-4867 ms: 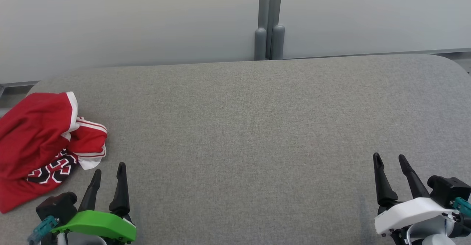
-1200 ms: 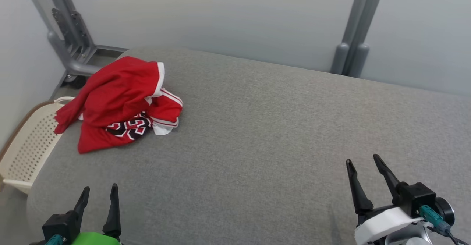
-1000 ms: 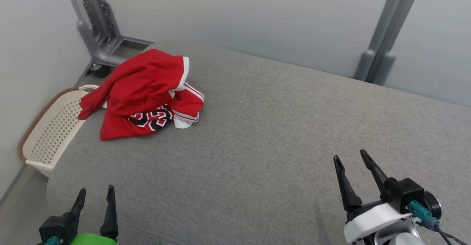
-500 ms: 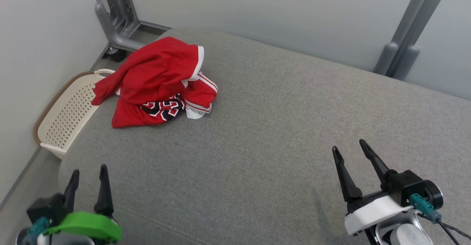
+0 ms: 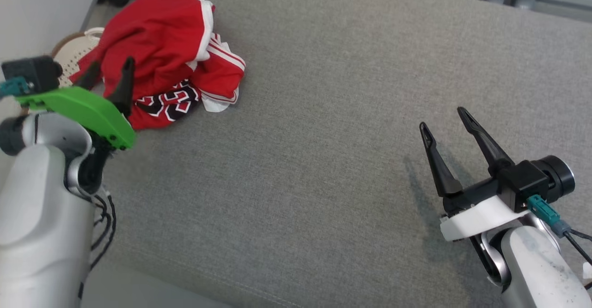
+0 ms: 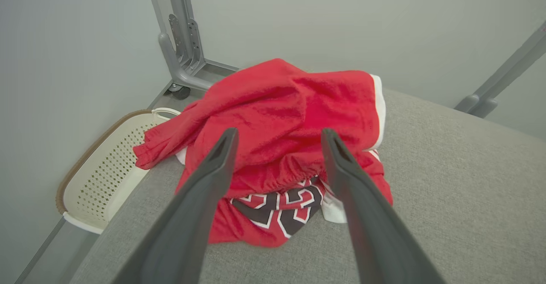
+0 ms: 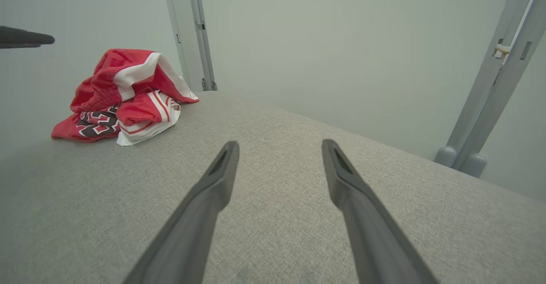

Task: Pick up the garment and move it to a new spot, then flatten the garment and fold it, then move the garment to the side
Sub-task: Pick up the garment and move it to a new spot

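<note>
Where the grey padded surface rounds into its far left corner, the red garment lies crumpled in a heap, black-and-white numerals at its near edge, one red end reaching past the surface's edge towards a cream perforated basket. The left gripper hovers over that corner, fingers spread wide, empty. The right gripper hangs over the surface's right part, likewise spread and empty
</note>
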### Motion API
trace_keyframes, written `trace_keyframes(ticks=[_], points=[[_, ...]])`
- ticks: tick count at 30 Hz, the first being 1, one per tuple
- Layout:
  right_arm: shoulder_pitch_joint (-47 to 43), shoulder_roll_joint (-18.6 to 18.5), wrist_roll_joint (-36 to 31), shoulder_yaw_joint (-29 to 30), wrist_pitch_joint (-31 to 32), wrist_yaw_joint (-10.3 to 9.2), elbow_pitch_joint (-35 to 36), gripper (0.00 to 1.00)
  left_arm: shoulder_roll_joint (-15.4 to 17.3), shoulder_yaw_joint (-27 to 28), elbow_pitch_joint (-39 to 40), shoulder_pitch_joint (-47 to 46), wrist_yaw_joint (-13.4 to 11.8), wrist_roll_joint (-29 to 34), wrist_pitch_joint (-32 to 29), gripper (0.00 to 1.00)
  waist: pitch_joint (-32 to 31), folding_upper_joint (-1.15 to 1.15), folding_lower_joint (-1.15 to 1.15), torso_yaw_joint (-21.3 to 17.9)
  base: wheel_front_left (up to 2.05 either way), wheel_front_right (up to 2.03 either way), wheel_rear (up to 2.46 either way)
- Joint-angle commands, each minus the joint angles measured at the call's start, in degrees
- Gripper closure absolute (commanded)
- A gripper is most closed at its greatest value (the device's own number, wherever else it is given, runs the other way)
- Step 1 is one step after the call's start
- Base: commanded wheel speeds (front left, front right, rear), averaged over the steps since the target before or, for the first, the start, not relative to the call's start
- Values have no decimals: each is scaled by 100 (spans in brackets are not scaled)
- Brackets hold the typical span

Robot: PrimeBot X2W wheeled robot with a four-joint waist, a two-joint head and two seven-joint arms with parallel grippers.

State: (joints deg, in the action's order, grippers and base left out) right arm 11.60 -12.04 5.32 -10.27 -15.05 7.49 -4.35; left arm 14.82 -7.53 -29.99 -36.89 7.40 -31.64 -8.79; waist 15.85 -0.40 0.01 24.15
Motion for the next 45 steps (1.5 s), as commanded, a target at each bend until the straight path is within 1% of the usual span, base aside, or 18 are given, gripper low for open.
trace_keyframes(ticks=[1, 2, 5, 9, 11, 14, 15, 16, 17, 20, 24, 28, 31, 37, 42, 43, 44, 45], points=[[140, -51, -62, 14, -20, 0, 32, 0, 96, -88, -52, -273, 16, -146, -99, 0, 860, 40, -1, -386, 0, 0, 0], [194, -49, -76, -1, -19, 0, 40, 0, 212, -157, -107, -441, 16, -273, -204, 0, 975, 40, -1, -449, 0, 0, 0], [290, 4, -121, -1, -20, 0, 36, 0, 379, -273, -307, -845, 16, -677, -372, 0, 1221, 40, -1, -582, 0, 0, 0], [339, 54, -162, -74, -20, 0, 13, 0, 506, -354, -692, -1218, 16, -1051, -532, 0, 1427, 40, -1, -709, 0, 0, 0], [373, 73, -178, -115, -20, 0, 4, 0, 561, -371, -887, -1355, 16, -1188, -540, 0, 1488, 40, -1, -775, 0, 0, 0], [415, 101, -198, -148, -19, 0, -18, 0, 655, -309, -1247, -1479, 16, -1345, -386, 0, 1516, 40, -1, -865, 0, 0, 0], [418, 112, -199, -141, -19, 0, -21, 0, 676, -311, -1370, -1510, 16, -1369, -323, 43, 1518, 40, -1, -884, 0, 0, 0], [413, 120, -205, -137, -19, 0, -21, 0, 678, -328, -1462, -1550, 16, -1391, -263, 80, 1518, 40, -1, -894, 0, 0, 0], [411, 128, -214, -127, -18, 0, -23, 0, 673, -337, -1548, -1594, 16, -1397, -175, 99, 1510, 40, -1, -895, 0, 0, 0], [303, 157, -226, -73, -17, 0, -60, 0, 637, -456, -1676, -1624, 16, -1456, 21, 100, 1411, 40, -1, -843, 0, 0, 0], [142, 221, -213, -80, -10, 0, -123, 0, 693, -577, -1712, -1662, 16, -1514, 207, 100, 1194, 40, -1, -736, 0, 0, 0], [142, 263, -157, -108, -12, 0, -121, 0, 960, -696, -1472, -1792, 16, -1502, 230, 100, 1006, 40, -1, -680, 0, 0, 0], [161, 320, -126, -171, -12, 0, -154, 0, 1215, -662, -1206, -1894, 16, -1509, 242, 100, 860, 40, -1, -710, 0, 0, 0], [113, 516, -18, -172, -13, 0, -190, 0, 1752, -654, -537, -1923, -7, -1471, -199, 100, 570, 40, -1, -940, 0, 0, 0], [-30, 667, 28, -83, -13, 0, -175, 0, 2004, -649, 456, -1723, -38, -1663, -734, 100, 307, 40, -1, -1194, 0, 0, 0], [-50, 689, 42, -68, -12, 0, -159, 0, 2026, -633, 712, -1676, -65, -1739, -849, 100, 259, 40, -1, -1257, 0, 0, 0], [-50, 689, 42, -68, -12, 0, -159, 0, 2026, -633, 712, -1676, -65, -1739, -849, 100, 259, 40, -1, -1257, 0, 0, 0], [-74, 712, 49, -51, -12, 0, -146, 0, 2049, -626, 995, -1611, -98, -1797, -979, 100, 218, 40, -1, -1319, 0, 0, 0]])
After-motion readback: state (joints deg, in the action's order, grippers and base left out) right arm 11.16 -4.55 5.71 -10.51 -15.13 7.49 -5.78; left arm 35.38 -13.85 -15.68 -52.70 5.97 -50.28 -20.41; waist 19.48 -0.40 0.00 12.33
